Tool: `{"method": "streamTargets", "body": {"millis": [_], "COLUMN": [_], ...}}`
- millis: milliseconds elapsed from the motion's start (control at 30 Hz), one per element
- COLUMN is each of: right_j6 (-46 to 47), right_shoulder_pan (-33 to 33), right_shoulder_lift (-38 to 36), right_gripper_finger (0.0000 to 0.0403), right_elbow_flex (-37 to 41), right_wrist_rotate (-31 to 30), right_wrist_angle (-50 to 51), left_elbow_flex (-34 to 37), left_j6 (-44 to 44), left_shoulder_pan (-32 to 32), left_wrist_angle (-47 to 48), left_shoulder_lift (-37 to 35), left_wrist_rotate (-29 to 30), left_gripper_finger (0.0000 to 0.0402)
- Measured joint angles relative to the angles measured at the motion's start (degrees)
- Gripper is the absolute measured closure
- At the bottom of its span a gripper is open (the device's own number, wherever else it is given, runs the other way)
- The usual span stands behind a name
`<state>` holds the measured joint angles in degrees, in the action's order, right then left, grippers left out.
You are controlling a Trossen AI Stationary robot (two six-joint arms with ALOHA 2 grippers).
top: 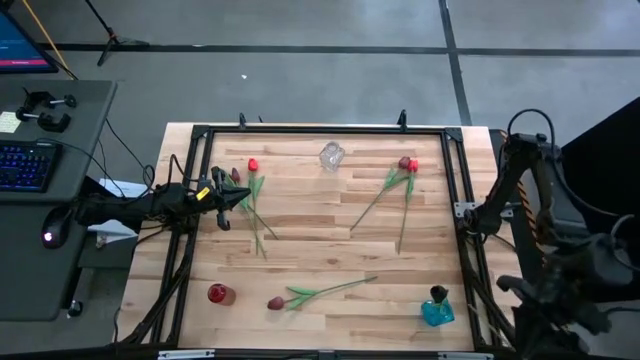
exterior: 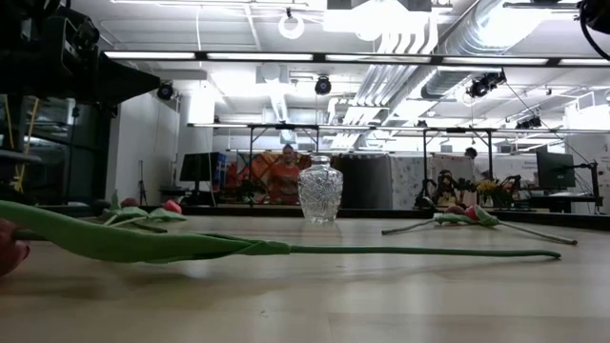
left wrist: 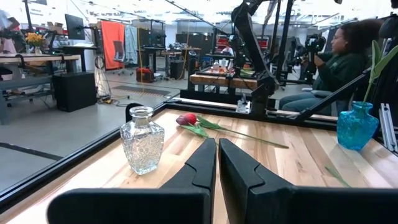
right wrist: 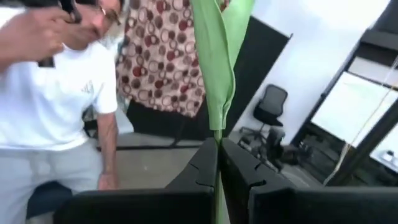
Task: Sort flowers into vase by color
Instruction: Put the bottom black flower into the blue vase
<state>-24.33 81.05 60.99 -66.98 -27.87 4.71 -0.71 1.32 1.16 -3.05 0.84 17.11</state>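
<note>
A: Where are the hands?

B: The left hand (top: pixel 243 200) sits over the wooden slatted desk (top: pixel 330 240) at about nine o'clock, its dark fingers (left wrist: pixel 199 165) pressed together with nothing between them. The right hand (right wrist: pixel 218 162) is off the desk's right edge, fingers closed on the green leaf and stem of an artificial tulip (right wrist: pixel 217 56) that stands up between them — its head is out of the wrist view.

A: And the other flowers?

B: A bright red tulip (top: pixel 253 166) and a darker maroon one (top: pixel 236 175) lie at about ten o'clock, just beside the left hand, stems running toward the middle. Another pair, one red (top: pixel 412 166) and one maroon (top: pixel 404 162), lies heads together at about two o'clock. A single maroon-headed tulip with a long green stem (top: pixel 320 291) lies near six o'clock.

A: The vases?

B: A clear cut-glass vase (top: pixel 331 156) stands upright at twelve o'clock, a small red vase (top: pixel 219 294) at about seven, and a blue glass vase (top: pixel 437 311) at about five with something dark at its mouth — I can't tell what.

A: Anyone around?

B: A person in a white shirt (right wrist: pixel 56 93) shows in the right wrist view, beyond the desk.
</note>
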Motion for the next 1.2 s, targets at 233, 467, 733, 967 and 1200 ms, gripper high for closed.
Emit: {"method": "streamTargets", "body": {"millis": [233, 467, 733, 967, 1200], "right_j6": [2.1, 8.3, 12.3, 14.7, 15.8], "right_shoulder_pan": [-1.8, -6.8, -7.9, -7.9, -7.9], "right_shoulder_lift": [-1.5, -8.4, -14.1, -14.5, -13.1], "right_gripper_finger": [0.0403, 0.0403, 0.0403, 0.0403, 0.0403], "right_elbow_flex": [10.1, 24.7, 36.8, 40.0, 44.4], "right_wrist_rotate": [-1.9, 0.7, 4.5, 4.4, 3.7], "right_wrist_angle": [-9.6, -20.7, -31.2, -32.8, -39.3], "left_elbow_flex": [0.0, 0.0, 0.0, 0.0, 0.0], "left_j6": [0.0, 0.0, 0.0, 0.0, 0.0], "left_shoulder_pan": [0.0, 0.0, 0.0, 0.0, 0.0], "left_wrist_angle": [0.0, 0.0, 0.0, 0.0, 0.0], "left_shoulder_lift": [0.0, 0.0, 0.0, 0.0, 0.0], "left_wrist_rotate": [0.0, 0.0, 0.0, 0.0, 0.0], "left_gripper_finger": [0.0394, 0.0394, 0.0394, 0.0394, 0.0394]}}
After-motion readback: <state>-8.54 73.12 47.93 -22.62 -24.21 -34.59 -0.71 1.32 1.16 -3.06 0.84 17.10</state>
